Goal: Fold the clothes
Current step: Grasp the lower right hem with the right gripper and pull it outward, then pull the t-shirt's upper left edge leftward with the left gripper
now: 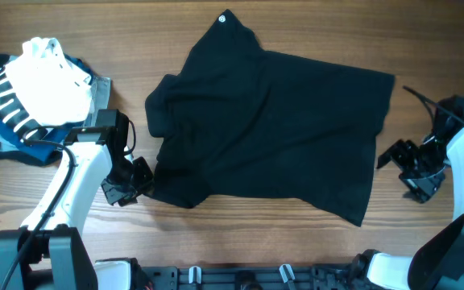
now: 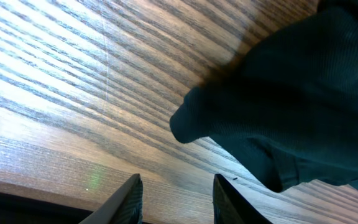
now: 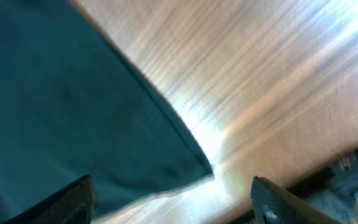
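Observation:
The clothes, a black T-shirt [image 1: 272,121], lies partly folded across the middle of the table, with a small tag at its top point. My left gripper [image 1: 141,182] sits at the shirt's lower left edge. In the left wrist view it [image 2: 176,205] is open over bare wood, with a rumpled shirt corner [image 2: 278,112] just ahead and to the right. My right gripper [image 1: 393,155] hovers beside the shirt's right edge. The right wrist view shows it [image 3: 173,202] wide open, the shirt's edge [image 3: 61,112] reaching in near the left finger, nothing gripped.
A white garment [image 1: 51,76] lies on a navy white-striped garment [image 1: 2,101] in a pile at the far left. Bare wooden table [image 1: 240,234] runs along the front below the shirt. The arm bases stand at the near edge.

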`<state>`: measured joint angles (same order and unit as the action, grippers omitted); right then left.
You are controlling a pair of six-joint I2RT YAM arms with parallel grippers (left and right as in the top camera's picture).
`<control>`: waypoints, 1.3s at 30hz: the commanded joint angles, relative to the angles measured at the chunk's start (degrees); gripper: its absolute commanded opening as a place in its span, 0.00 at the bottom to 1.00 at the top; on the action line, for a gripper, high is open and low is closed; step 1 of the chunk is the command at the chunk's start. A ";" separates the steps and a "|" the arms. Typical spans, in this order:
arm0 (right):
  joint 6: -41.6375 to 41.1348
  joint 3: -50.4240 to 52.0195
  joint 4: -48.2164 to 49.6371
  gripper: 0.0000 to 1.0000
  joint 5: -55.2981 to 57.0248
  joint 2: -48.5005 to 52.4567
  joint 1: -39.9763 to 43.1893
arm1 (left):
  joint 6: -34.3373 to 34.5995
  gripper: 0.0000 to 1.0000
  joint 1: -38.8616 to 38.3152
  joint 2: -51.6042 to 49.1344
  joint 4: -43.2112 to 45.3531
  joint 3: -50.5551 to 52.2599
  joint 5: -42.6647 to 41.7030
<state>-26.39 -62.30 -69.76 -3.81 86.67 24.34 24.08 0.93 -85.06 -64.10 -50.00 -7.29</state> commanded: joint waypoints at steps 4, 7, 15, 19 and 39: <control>5.11 0.09 17.09 0.76 -6.84 0.63 0.59 | -4.66 0.29 0.52 1.07 0.09 -6.69 0.09; 4.74 0.09 20.90 0.66 -6.54 2.78 0.59 | -9.42 0.18 0.42 1.07 3.93 -10.82 -2.49; 5.46 0.09 26.27 0.71 -7.15 16.72 0.59 | -18.40 0.47 0.42 -0.24 23.43 -12.17 -11.50; 6.01 0.09 27.12 0.70 -11.08 21.03 -0.02 | -20.92 0.55 0.09 -2.56 27.74 -12.17 -11.76; 4.00 -8.37 21.09 0.04 3.37 19.15 2.49 | -20.92 0.76 -0.15 -15.26 39.06 -12.15 -10.91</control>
<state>-20.82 -68.10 -48.03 -6.92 108.09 25.98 4.12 0.91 -98.80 -26.39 -61.63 -17.91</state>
